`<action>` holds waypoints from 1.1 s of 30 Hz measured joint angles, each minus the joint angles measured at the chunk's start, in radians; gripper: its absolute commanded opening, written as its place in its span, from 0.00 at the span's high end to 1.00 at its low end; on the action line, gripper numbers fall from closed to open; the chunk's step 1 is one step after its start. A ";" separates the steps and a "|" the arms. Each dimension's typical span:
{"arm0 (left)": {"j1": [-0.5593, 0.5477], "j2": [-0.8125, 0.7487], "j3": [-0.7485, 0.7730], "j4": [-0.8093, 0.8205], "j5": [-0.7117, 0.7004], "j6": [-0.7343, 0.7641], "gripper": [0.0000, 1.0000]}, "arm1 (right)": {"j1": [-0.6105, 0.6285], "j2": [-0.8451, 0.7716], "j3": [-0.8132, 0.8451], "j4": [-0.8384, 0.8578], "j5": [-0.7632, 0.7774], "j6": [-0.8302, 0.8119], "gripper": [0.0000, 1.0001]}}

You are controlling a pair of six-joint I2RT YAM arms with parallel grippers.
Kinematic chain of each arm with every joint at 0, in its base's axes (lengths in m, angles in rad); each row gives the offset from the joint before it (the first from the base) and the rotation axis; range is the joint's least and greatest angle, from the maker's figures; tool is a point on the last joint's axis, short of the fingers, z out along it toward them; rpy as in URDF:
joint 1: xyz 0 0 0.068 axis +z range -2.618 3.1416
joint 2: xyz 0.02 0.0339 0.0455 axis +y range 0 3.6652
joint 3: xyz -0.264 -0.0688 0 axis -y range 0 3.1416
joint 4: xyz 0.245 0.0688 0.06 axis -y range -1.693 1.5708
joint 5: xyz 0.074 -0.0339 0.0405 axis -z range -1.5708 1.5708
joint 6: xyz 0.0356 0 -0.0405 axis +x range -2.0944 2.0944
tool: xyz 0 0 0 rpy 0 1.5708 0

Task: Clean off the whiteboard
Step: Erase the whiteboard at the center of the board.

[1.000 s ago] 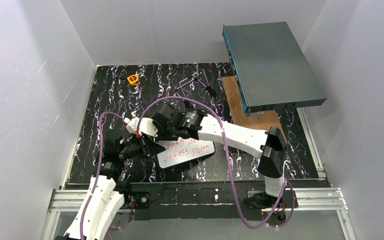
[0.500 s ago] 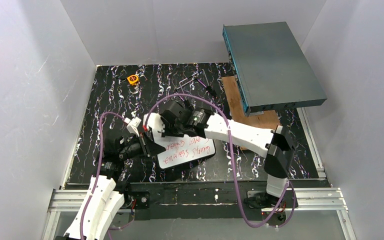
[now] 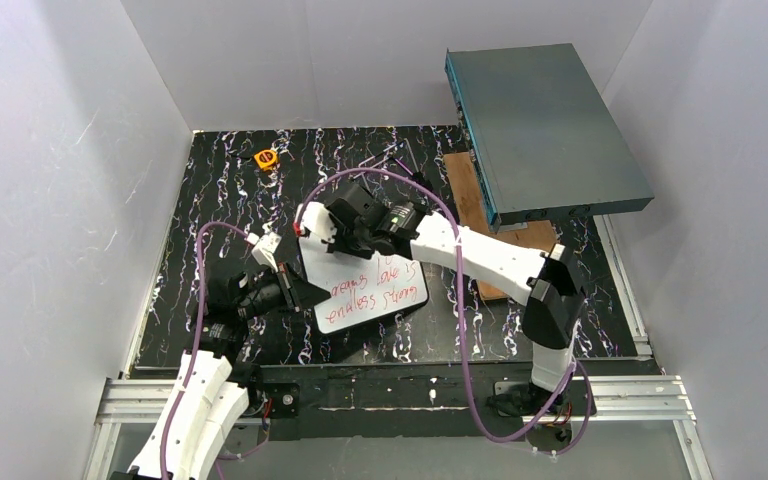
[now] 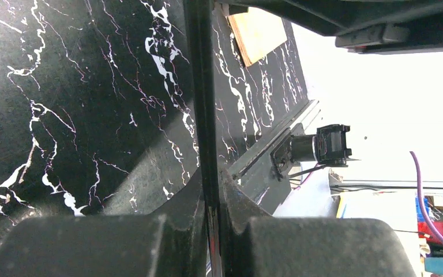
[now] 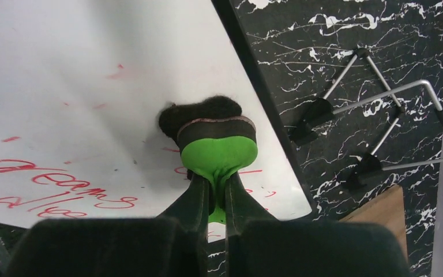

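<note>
Pinching the green eraser [image 5: 218, 151] tight in my right gripper [image 5: 217, 187], left gripper [image 4: 210, 193] clamped on the whiteboard [image 5: 81, 75] edge; pressing too hard could twist it loose.

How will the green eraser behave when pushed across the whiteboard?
Likely soft: the right hand dents the green eraser. Its dark fuzzy face probably drags, not slips. The thin whiteboard might shift, though the left hand clamps its edge.
</note>
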 measured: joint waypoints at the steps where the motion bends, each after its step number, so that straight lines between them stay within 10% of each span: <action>1: 0.000 0.000 0.000 0.000 0.000 -0.001 1.00 | -0.010 -0.002 -0.010 0.010 -0.002 0.001 0.99; 33: -0.001 0.006 0.000 -0.004 0.020 -0.010 1.00 | 0.075 -0.003 0.022 -0.066 -0.051 0.002 0.99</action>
